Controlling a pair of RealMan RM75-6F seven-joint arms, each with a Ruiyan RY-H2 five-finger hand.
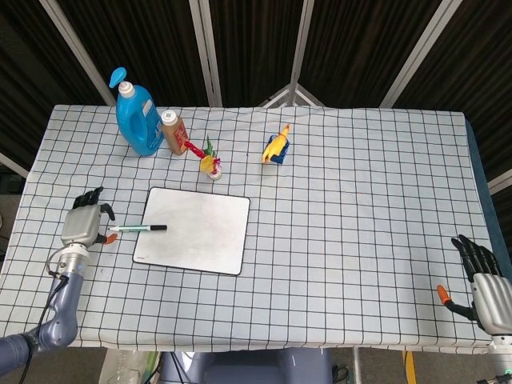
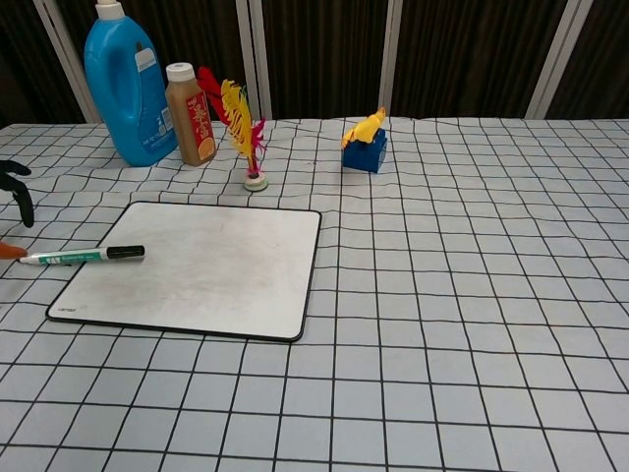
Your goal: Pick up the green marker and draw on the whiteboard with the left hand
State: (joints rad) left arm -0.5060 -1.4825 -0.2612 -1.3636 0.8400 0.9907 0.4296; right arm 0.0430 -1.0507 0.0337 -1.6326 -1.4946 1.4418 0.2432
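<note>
The green marker (image 1: 138,229) (image 2: 82,256) lies flat across the left edge of the whiteboard (image 1: 194,230) (image 2: 197,265), black cap over the board and white tail off its left side. My left hand (image 1: 84,223) hovers just left of the marker's tail, fingers spread and holding nothing; in the chest view only its fingertips (image 2: 20,197) show at the left edge. My right hand (image 1: 485,280) is held above the table's near right corner, fingers apart and empty.
A blue detergent jug (image 1: 136,114), a brown bottle (image 1: 172,133), a feathered shuttlecock (image 1: 209,162) and a blue block with a yellow toy (image 1: 276,147) stand behind the whiteboard. The checked tablecloth (image 1: 360,200) covers the table.
</note>
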